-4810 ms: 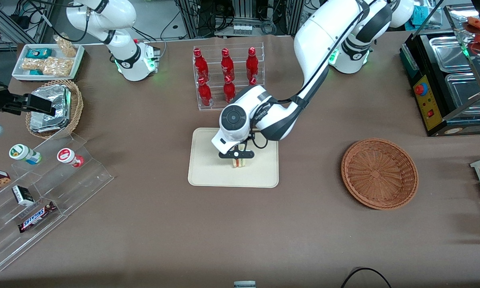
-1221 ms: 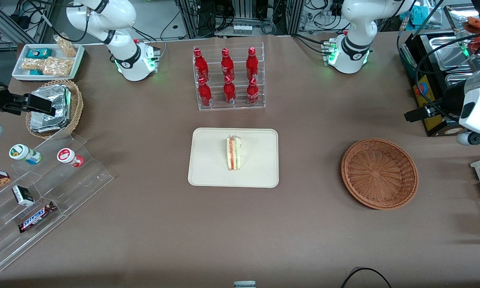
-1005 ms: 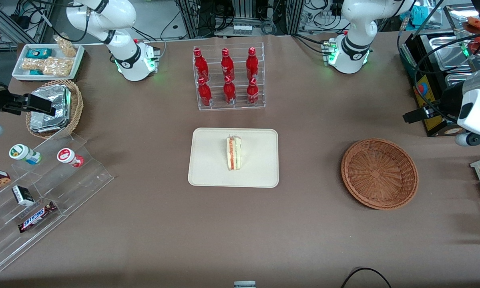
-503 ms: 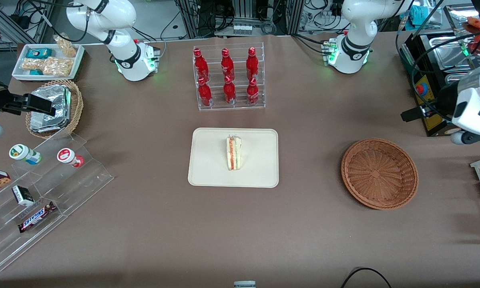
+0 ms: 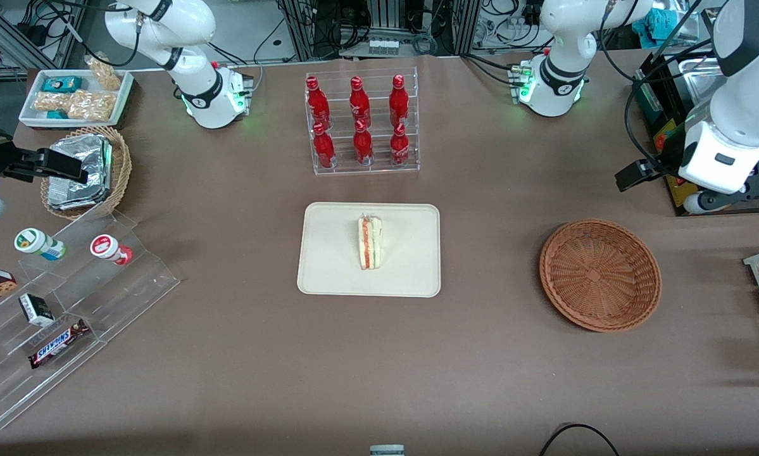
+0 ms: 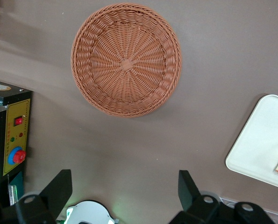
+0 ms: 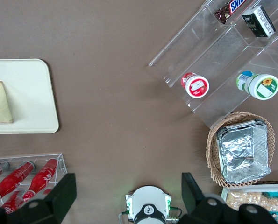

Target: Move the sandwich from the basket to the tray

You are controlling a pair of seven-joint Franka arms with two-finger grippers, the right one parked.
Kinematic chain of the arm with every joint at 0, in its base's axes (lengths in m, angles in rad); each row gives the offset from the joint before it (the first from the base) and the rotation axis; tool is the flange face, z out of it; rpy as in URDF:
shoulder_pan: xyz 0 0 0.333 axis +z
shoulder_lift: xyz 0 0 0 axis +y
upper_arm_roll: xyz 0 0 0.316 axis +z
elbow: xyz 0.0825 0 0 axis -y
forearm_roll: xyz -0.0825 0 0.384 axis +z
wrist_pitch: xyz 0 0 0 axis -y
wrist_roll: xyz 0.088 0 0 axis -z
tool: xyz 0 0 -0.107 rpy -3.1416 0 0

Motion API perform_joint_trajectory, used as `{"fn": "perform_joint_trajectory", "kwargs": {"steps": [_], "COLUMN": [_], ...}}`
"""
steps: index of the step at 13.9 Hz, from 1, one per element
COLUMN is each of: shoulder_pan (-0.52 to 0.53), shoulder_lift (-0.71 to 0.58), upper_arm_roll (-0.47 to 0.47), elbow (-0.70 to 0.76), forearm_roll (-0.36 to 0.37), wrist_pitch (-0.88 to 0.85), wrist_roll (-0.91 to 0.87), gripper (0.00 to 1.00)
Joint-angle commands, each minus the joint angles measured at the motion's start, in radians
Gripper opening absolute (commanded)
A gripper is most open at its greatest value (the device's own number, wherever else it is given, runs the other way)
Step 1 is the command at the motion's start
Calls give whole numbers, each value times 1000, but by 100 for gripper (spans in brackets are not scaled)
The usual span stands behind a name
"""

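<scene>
Now I am hovering as the left arm's gripper high over the table toward the working arm's end, above the bare brown cloth just beside the basket, and my two fingers are standing wide apart with nothing between them. The basket, my landmark here, is sitting with nothing in it, a wide shallow round of reddish-brown wicker. The sandwich is lying on its side near the middle of the tray, well apart from the basket toward the parked arm's end, its red-orange and green filling stripes showing along one edge. By my judgement the placing is done and what is in hand is only the retreat: I am best off keeping high, staying clear of the black machine with the yellow panel and red button that is standing near the basket, farther from the front camera than it, and not sweeping low across the wicker rim. As for writing, a candy bar on the clear stepped rack far toward the parked arm's end is reading SNICKERS; the red bottles in their clear stand, farther from the front camera than the tray, are carrying white lettering I cannot read.
</scene>
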Motion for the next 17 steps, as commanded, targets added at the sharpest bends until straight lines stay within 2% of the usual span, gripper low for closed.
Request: {"fn": "perform_joint_trajectory", "kwargs": {"steps": [1,7,17], "shoulder_pan": [7,12,9], "shoulder_lift": [-22,-21,7], "upper_arm_roll": [-8,-8,-6], "elbow": [-28,-20,-3], "forearm_roll": [15,14,8], "wrist_pitch": [26,15,21], "wrist_roll": [-1,128,131], "gripper": [100,100,100]}}
